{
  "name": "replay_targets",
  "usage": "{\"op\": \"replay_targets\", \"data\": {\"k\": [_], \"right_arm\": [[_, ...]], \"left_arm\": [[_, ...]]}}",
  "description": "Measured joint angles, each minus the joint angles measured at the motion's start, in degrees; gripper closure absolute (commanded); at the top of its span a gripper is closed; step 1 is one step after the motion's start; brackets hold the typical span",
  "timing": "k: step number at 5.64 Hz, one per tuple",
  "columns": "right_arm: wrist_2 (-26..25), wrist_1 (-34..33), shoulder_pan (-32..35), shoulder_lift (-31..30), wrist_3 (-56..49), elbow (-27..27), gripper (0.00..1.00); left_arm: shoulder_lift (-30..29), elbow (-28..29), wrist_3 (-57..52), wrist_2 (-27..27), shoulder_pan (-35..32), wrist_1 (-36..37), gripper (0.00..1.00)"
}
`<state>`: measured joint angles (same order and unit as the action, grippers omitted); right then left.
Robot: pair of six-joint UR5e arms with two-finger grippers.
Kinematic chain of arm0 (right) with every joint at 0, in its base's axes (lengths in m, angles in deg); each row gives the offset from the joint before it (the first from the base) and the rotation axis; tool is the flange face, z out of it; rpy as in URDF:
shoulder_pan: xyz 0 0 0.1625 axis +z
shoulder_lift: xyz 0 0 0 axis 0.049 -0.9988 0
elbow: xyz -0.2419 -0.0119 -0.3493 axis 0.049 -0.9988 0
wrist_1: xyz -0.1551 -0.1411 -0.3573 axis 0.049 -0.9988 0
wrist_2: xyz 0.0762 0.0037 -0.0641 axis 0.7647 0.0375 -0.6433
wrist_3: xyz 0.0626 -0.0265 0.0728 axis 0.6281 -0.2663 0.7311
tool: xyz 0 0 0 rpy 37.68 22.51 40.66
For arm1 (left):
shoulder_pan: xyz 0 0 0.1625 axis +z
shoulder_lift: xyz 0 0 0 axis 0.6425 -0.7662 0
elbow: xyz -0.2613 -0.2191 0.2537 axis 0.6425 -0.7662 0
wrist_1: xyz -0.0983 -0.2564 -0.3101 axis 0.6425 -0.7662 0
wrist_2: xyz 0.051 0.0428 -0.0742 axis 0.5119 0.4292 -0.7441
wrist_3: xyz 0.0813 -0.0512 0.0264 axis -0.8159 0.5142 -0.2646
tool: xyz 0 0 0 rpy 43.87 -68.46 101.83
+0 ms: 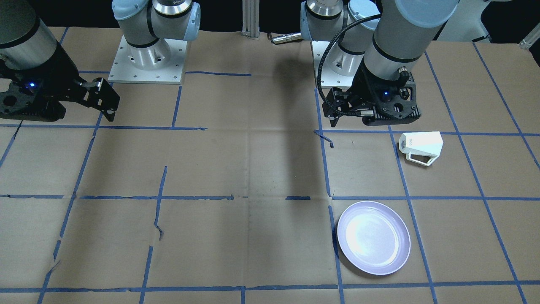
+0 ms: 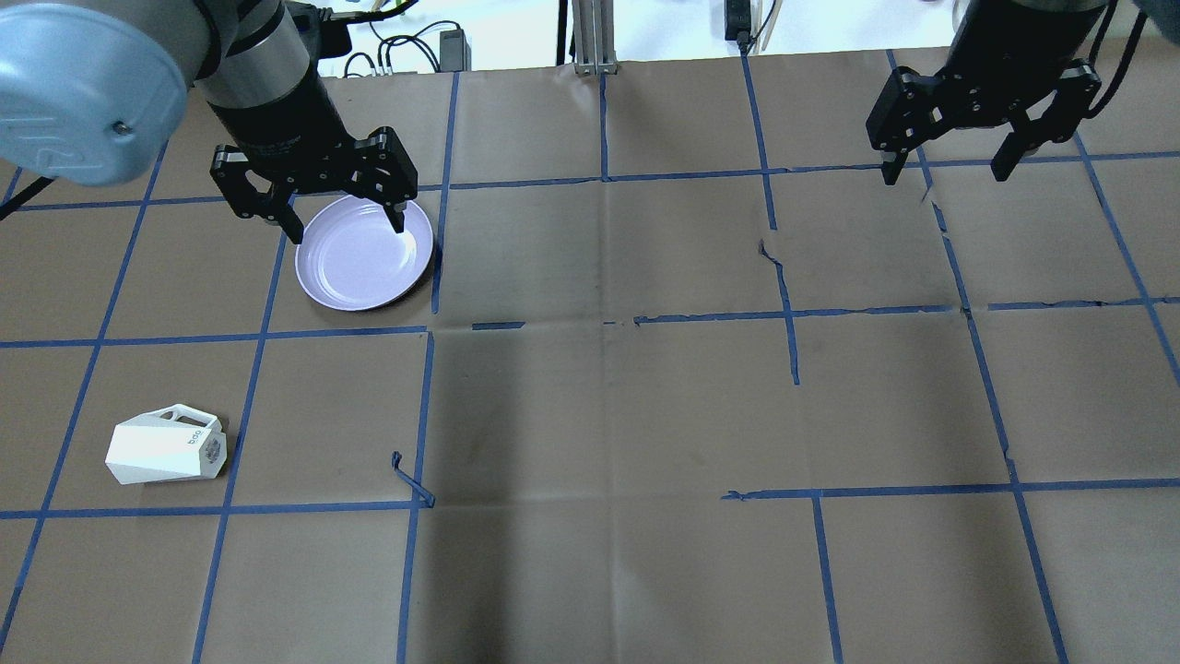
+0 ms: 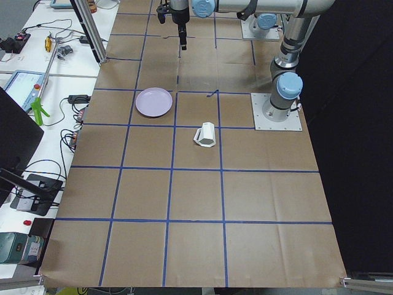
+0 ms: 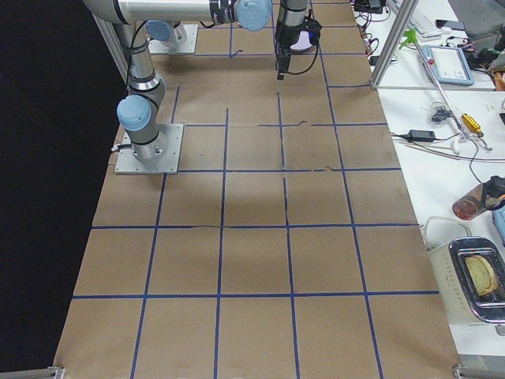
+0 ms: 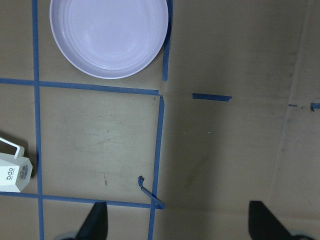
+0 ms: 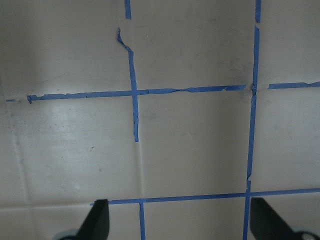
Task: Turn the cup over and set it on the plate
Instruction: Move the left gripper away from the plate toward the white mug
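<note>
The white faceted cup [image 2: 166, 447] lies on its side on the brown paper, near the robot's left front; it also shows in the front view [image 1: 420, 147] and at the left wrist view's edge [image 5: 14, 170]. The pale lavender plate [image 2: 363, 254] lies flat and bare, farther out on the table than the cup; it also shows in the front view [image 1: 373, 237] and the left wrist view [image 5: 109, 37]. My left gripper [image 2: 346, 231] hangs open and empty high over the table, apart from both. My right gripper [image 2: 948, 173] hangs open and empty far to the right.
Blue tape lines form a grid on the brown paper, with a loose tape curl [image 2: 410, 480] right of the cup. The arm bases [image 1: 147, 59] stand at the robot's edge. Side benches hold cables and gear [image 3: 37, 110].
</note>
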<state>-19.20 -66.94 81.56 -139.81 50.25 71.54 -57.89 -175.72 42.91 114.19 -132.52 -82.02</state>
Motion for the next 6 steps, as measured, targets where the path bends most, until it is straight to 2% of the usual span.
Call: {"op": "replay_targets", "data": {"k": [2, 3, 6], "right_arm": [[0.0, 0.0, 0.0, 0.0, 0.0, 0.0, 0.0], [0.0, 0.0, 0.0, 0.0, 0.0, 0.0, 0.0], [0.0, 0.0, 0.0, 0.0, 0.0, 0.0, 0.0]], "left_arm": [[1.1, -0.5, -3.1, 0.1, 1.6, 0.0, 0.01], [1.1, -0.6, -7.5, 0.1, 4.9, -0.2, 0.01], [1.1, -0.6, -28.2, 0.4, 23.1, -0.9, 0.01]]}}
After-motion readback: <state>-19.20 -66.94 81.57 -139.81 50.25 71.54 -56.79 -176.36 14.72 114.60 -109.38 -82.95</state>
